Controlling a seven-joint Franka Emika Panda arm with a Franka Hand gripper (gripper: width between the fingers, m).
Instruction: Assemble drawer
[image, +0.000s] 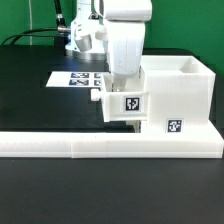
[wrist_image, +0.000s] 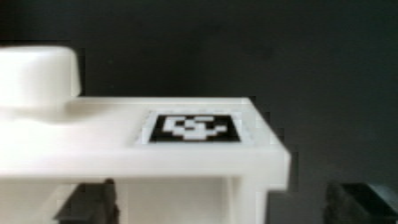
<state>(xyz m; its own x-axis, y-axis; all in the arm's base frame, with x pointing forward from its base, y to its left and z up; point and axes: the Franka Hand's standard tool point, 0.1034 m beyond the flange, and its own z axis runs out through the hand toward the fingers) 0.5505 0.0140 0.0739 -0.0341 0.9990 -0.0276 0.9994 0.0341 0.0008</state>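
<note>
1. White housing (image: 178, 95) sits against the border rail (image: 110, 146), by the exterior view's right.
2. Your gripper (wrist_image: 222, 200), fingers spread, straddles a tagged tray (image: 122, 103) at the housing's front.
3. Tray looks partly inserted; second tray pushed in below.

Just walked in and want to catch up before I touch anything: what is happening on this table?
A white Franka arm is working on a white plastic drawer set. Its gripper reaches down over a small tray with a black-and-white tag, at the side of the large housing on the exterior view's left. The fingers are not clamping the tray. The parts stand behind the long low border rail; the marker board lies further back.
</note>
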